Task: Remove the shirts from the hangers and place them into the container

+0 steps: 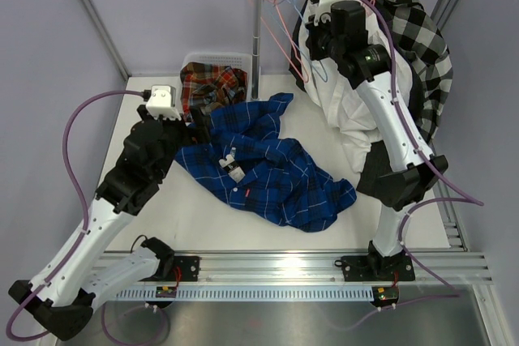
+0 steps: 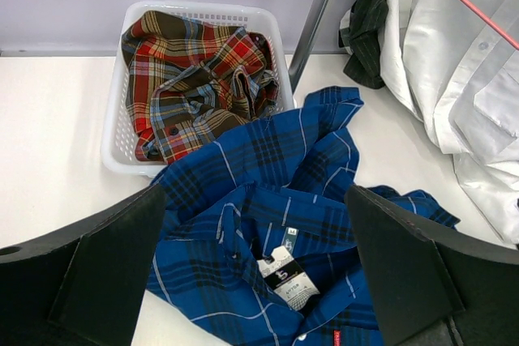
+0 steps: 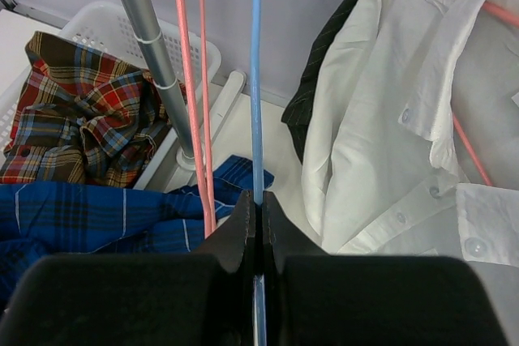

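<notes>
Left gripper (image 2: 254,194) is spread wide with nothing between its fingers, hovering high over the blue shirt (image 1: 276,168). That shirt lies crumpled on the worktop (image 1: 203,216) just in front of the container (image 2: 117,119). Its collar and label face up, and its far edge touches the container's near rim.

Inside the container the plaid shirt (image 2: 199,79) sits bunched up and fills most of the basket. The steel pole (image 3: 146,38) of the clothes rail stands just to the right of the container.

Further right and higher, the right gripper (image 3: 256,200) is pressed together, pinching the thin wire of the light blue hanger (image 3: 255,79). The wire runs straight into the seam between its fingers. Two pink hanger wires (image 3: 188,79) hang bare just beside it, on the container's side.

On the other side of the right gripper, away from the container, the white shirt (image 3: 373,119) hangs open-collared with a pink wire showing inside it. The black-and-white checked shirt (image 1: 426,46) hangs beyond that, the farthest garment from the container. A dark garment edge shows between the white shirt and the pole; which shirt it belongs to, I can't tell.
</notes>
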